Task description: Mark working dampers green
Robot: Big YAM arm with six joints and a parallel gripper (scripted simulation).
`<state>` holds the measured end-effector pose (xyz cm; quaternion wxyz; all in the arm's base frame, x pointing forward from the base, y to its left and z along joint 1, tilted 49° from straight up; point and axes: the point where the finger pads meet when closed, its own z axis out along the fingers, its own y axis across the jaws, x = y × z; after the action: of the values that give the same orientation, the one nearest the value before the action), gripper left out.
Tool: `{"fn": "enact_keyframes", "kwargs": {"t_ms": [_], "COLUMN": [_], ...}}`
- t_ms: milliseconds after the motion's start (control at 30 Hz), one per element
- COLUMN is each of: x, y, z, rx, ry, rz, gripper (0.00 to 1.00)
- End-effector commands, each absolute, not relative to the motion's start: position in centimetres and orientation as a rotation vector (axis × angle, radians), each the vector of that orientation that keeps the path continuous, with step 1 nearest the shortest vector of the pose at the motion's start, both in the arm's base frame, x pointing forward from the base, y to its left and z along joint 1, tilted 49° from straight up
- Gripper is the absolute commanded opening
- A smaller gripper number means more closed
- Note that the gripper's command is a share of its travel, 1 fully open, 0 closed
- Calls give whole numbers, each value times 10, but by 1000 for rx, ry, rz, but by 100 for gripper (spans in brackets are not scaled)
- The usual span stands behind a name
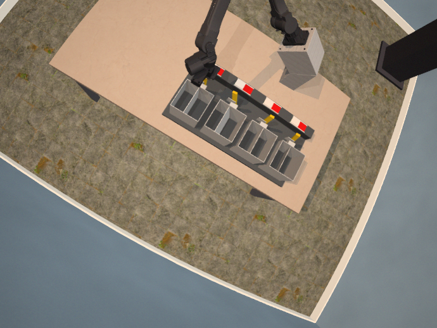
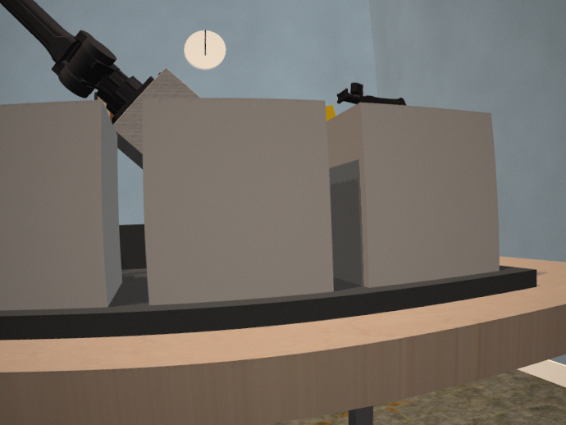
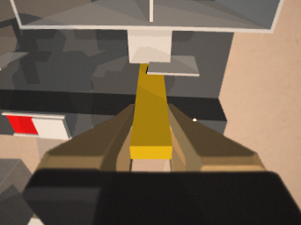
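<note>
Four grey open-topped dampers (image 1: pixel 192 102) (image 1: pixel 223 121) (image 1: pixel 256 140) (image 1: pixel 286 159) stand in a row on a dark base (image 1: pixel 164 113). Each has a yellow lever facing the slider rail (image 1: pixel 257 97). My gripper (image 1: pixel 203 78) (image 3: pixel 150 111) is shut on the yellow lever (image 3: pixel 150 134) of the damper (image 3: pixel 145 27) at the left end of the row. In the exterior view my gripper is out of sight. This damper's slider (image 1: pixel 220 72) (image 3: pixel 23 125) shows red, with its white cover (image 3: pixel 50 127) beside the red. The other three sliders (image 1: pixel 247 89) (image 1: pixel 275 107) (image 1: pixel 302 126) also show red.
The other arm holds a grey box behind the rail above the table (image 1: pixel 123 52). The other levers (image 1: pixel 234 95) (image 1: pixel 269 118) (image 1: pixel 296 136) stick out between the dampers and the rail. A black post (image 1: pixel 405 56) stands off the table at the right.
</note>
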<state>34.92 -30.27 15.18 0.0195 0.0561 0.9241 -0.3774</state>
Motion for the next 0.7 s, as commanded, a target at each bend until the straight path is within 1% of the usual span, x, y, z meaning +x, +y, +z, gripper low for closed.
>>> {"fn": "enact_keyframes", "kwargs": {"t_ms": [0,367,667], "x": [353,352,351], "y": [-312,-316,-321], "z": [161,167,165], "rx": [193,185,177], "ry": [2864,2881,2928], "rz": [-1164,-1104,-994], "gripper": [17,17,17]}}
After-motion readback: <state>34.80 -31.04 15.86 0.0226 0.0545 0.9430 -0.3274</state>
